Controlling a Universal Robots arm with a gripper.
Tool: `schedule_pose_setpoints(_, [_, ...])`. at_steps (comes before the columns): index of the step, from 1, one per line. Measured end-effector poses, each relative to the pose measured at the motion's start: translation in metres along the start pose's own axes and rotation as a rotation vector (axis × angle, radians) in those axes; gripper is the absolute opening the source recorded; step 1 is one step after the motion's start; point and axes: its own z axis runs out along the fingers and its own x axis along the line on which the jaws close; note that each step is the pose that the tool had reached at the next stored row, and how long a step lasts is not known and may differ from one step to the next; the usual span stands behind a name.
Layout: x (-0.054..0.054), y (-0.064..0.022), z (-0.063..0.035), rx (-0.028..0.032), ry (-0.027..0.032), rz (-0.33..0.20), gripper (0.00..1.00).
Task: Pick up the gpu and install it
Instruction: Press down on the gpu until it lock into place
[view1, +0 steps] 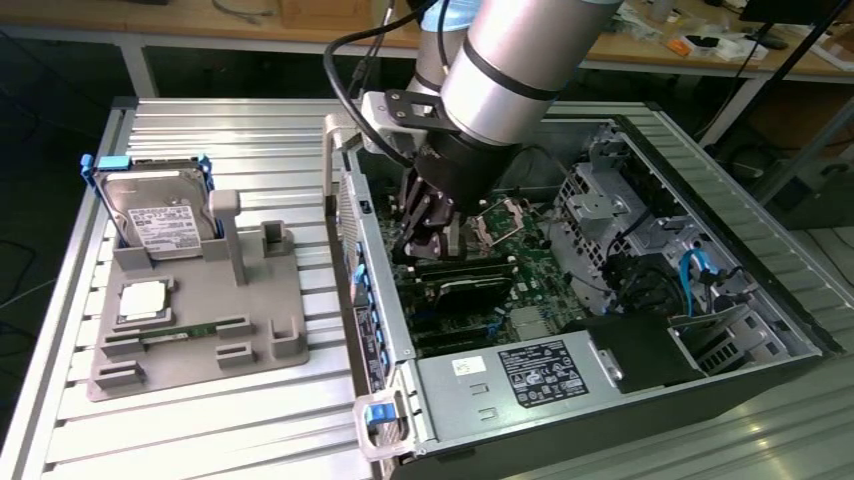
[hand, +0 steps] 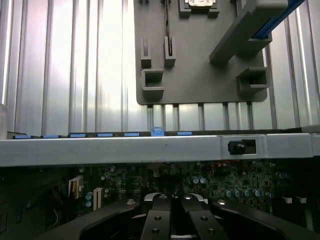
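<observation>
Tool (view1: 430, 232): lowered inside the open computer case (view1: 747, 250), its dark fingers (hand: 160, 220) pressed close together over the motherboard (view1: 534, 250); whether they pinch anything cannot be told.
Gpu (view1: 467, 283): a dark flat card lying low on the motherboard, just beneath the tool tips (it looks to sit along a slot, though seating cannot be confirmed).
Arm (view1: 501, 70): silver tube coming down from the upper middle of the exterior view, with a black cable looping beside it.
Case: lies on its side on the ribbed metal bench (view1: 240, 420), side panel off; the power supply (view1: 534, 375) with its white-and-black label sits at the near end.
Grey fixture tray (view1: 200, 350): on the bench toward the exterior view's left, well apart from the tool.
Hard drive (view1: 158, 215): silver, white label, blue frame, standing upright at the tray's far end.
Memory stick (view1: 176, 331): slim green strip lying in a tray slot.
Processor (view1: 144, 298): square chip resting flat in the tray, between drive and memory stick.
</observation>
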Motion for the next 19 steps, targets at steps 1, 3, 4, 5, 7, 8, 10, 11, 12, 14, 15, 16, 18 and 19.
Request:
schedule_pose_setpoints(1, [0.0001,0.0008,0.0002,0.0,0.0,0.0,0.11])
schedule_pose_setpoints(3, [0.0001,0.0031,0.0007,0.0,-0.0001,0.0,0.11])
schedule_pose_setpoints(4, [0.0001,0.004,0.0009,0.0001,-0.0001,0.0,0.11])
schedule_pose_setpoints(5, [0.0001,0.0049,0.001,0.0001,-0.0001,0.0,0.11])
schedule_pose_setpoints(7, [0.0001,0.0058,0.0012,0.0001,-0.0001,0.0,0.11])
schedule_pose_setpoints(8, [0.0001,0.0059,0.0012,0.0001,-0.0001,0.0,0.11])
schedule_pose_setpoints(10, [0.0003,0.0062,0.0021,0.0001,-0.0014,0.0,0.11])
schedule_pose_setpoints(11, [0.0003,0.0061,0.0029,0.0001,-0.0027,-0.001,0.11])
schedule_pose_setpoints(12, [0.0003,0.006,0.0047,0.0,-0.0065,-0.001,0.11])
schedule_pose_setpoints(14, [0.0004,0.0066,0.0064,-0.0002,-0.0089,-0.002,0.11])
schedule_pose_setpoints(15, [0.0005,0.0071,0.0069,-0.0003,-0.0093,-0.002,0.11])
schedule_pose_setpoints(16, [0.0005,0.0074,0.0072,-0.0004,-0.0096,-0.002,0.11])
schedule_pose_setpoints(18, [0.0005,0.008,0.008,-0.0003,-0.0107,-0.002,0.11])
schedule_pose_setpoints(19, [0.0006,0.0083,0.0085,-0.0002,-0.0114,-0.002,0.11])
